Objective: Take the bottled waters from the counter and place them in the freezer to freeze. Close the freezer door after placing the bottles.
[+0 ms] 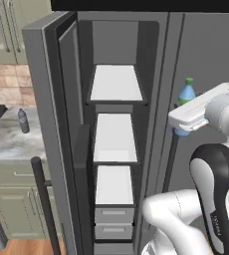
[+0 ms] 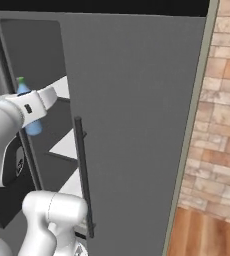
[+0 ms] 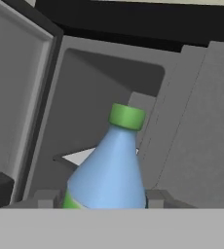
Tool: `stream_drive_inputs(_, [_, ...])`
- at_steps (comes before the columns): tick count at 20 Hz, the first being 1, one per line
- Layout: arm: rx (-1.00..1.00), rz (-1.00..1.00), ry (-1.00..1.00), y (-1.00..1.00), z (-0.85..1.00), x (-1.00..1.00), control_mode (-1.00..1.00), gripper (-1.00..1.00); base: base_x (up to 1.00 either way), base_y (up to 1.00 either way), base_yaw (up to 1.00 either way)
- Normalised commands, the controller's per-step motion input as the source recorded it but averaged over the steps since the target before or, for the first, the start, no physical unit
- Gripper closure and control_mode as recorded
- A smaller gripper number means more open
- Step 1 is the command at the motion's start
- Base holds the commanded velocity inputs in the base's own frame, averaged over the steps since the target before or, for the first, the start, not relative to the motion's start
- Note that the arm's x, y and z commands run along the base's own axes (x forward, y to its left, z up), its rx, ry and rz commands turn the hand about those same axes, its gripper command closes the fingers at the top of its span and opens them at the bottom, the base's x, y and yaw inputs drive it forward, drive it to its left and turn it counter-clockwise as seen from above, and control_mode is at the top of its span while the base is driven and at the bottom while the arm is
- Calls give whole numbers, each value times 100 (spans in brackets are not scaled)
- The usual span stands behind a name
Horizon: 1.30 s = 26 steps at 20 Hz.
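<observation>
The gripper point(image 3: 106, 202) is clamped on the blue bottle point(image 3: 109, 168), whose body sits between the two fingertips with its green cap point(image 3: 127, 116) rising above them. In the left base view the blue bottle point(image 1: 186, 94) is held aloft in front of the plain door, just right of the open freezer point(image 1: 115, 149). The freezer door point(image 1: 54, 124) stands swung wide. The grey bottle point(image 1: 23, 121) stands upright on the counter point(image 1: 7, 142), well apart from the hand.

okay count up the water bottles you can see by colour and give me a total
Blue bottle with green cap, held in the tool: 1
Grey bottle with dark cap, on the counter: 1
Total: 2
</observation>
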Motion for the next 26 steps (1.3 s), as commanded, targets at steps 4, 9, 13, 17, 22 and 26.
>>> stream_drive_inputs(4, [0,0,0,0,0,0,100,100,31,69,14])
stream_drive_inputs(9, [0,0,0,0,0,0,100,100,21,36,9])
stream_drive_inputs(13, [0,0,0,0,0,0,100,100,24,8,9])
stream_drive_inputs(17, [0,0,0,0,0,0,100,100,34,-3,2])
stream_drive_inputs(22, [0,0,0,0,0,0,100,100,41,23,-23])
stream_drive_inputs(26, [0,0,0,0,0,0,100,100,12,16,-34])
